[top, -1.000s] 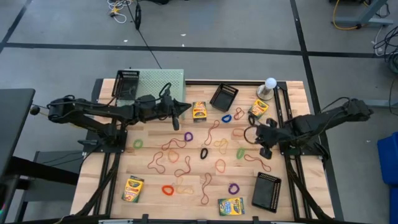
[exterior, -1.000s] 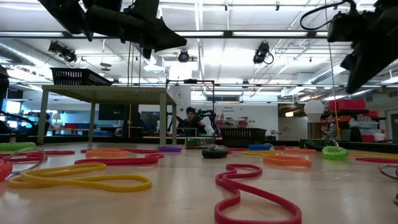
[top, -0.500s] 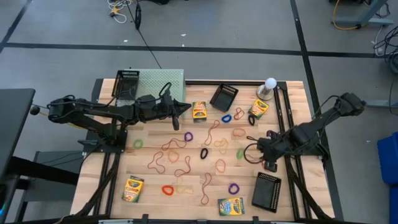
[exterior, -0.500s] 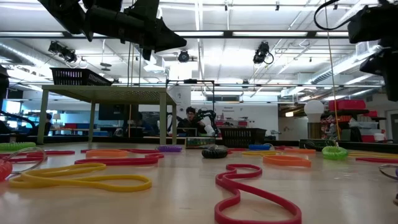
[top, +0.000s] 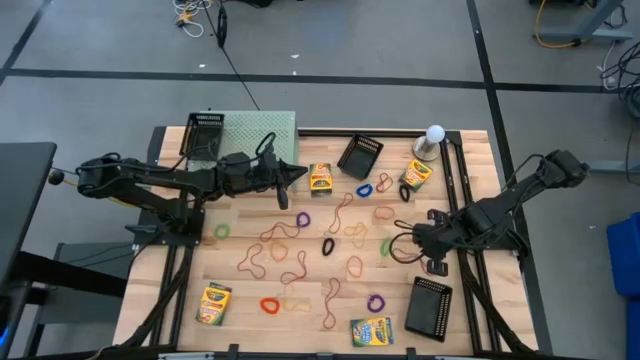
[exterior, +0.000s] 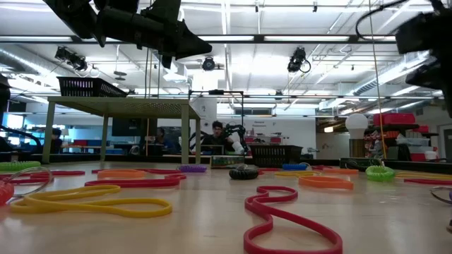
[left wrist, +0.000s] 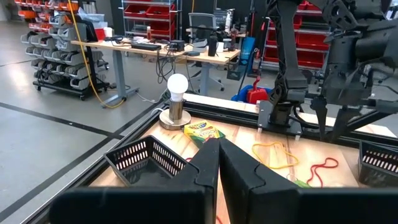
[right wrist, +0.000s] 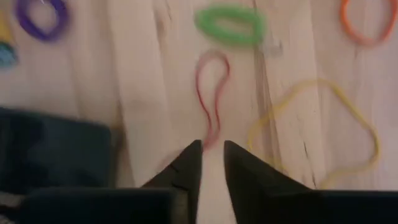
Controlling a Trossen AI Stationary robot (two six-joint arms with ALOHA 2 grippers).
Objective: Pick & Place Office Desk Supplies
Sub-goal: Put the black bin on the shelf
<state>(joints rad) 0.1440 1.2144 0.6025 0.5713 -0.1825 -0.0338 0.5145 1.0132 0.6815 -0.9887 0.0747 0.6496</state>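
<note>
Thin rubber bands (top: 325, 245) in many colours lie scattered over the wooden table. Crayon boxes lie flat at the far middle (top: 321, 178), far right (top: 415, 174), near left (top: 214, 303) and near middle (top: 371, 330). Black mesh trays rest at the far middle (top: 360, 155) and near right (top: 428, 307). My right gripper (top: 418, 243) points down, above the table's right part, its fingertips (right wrist: 211, 152) a narrow gap apart over a red band (right wrist: 212, 93) on the wood. My left gripper (top: 300, 172) hangs level and shut over the far left.
A pale green perforated stand (top: 255, 135) at the far left carries a third black tray (top: 203, 133). A white globe on a grey base (top: 433, 140) stands at the far right corner. A green band (right wrist: 230, 23) and a yellow band (right wrist: 317, 130) lie near the red one.
My right gripper has moved toward the table's near edge, from beside the far-right crayon box to a spot just beyond the near-right tray, and its elbow has shifted slightly inward. Nothing on the table has shifted.
</note>
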